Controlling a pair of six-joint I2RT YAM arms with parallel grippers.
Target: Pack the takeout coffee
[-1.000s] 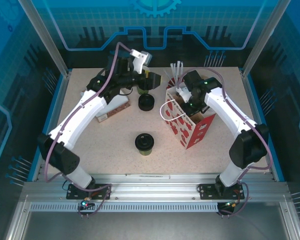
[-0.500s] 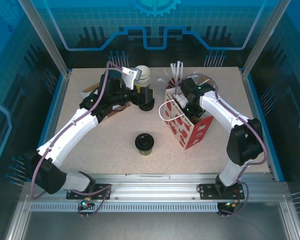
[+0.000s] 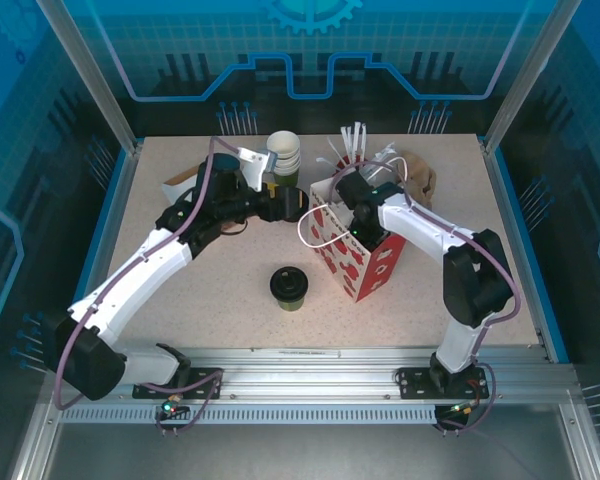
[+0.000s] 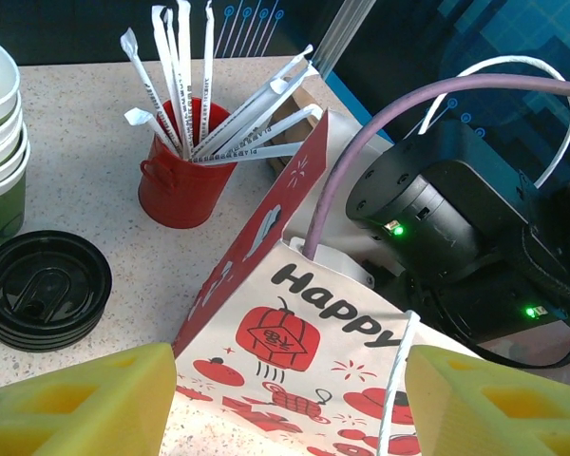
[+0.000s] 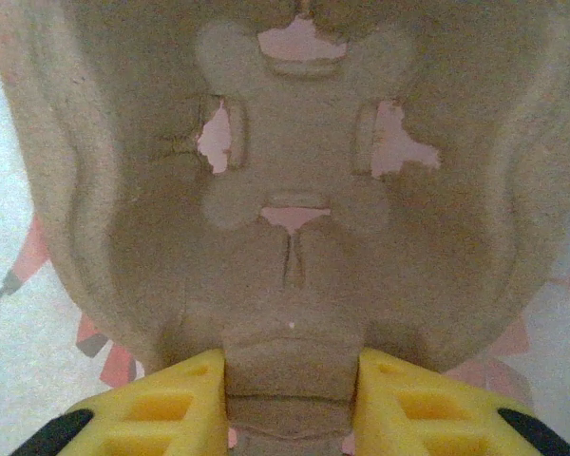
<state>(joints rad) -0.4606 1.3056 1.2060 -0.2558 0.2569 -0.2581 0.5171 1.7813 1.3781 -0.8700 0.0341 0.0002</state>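
Note:
The takeout coffee [image 3: 289, 288], an olive-green cup with a black lid, stands upright alone at the table's middle front, apart from both grippers. A red-and-white paper bag [image 3: 358, 262] printed "Happy" [image 4: 304, 328] stands tilted to its right. My right gripper [image 3: 354, 198] reaches into the bag's open top. In the right wrist view it [image 5: 292, 380] is part open around the edge of a brown pulp cup carrier [image 5: 294, 209]. My left gripper [image 3: 283, 205] is open just left of the bag, and in its wrist view its yellow fingers [image 4: 76, 399] frame the bag's face without touching it.
A stack of lidless cups [image 3: 283, 155] and a pile of black lids [image 4: 43, 288] sit at the back centre. A red cup of white straws [image 4: 182, 180] stands behind the bag. A brown pulp piece [image 3: 418, 175] lies at the back right. A flat brown item [image 3: 177, 183] lies at the back left.
The bag has shifted left and forward, tilting. My right gripper has sunk into its top. My left gripper has dropped away from the cup stack and now faces the bag.

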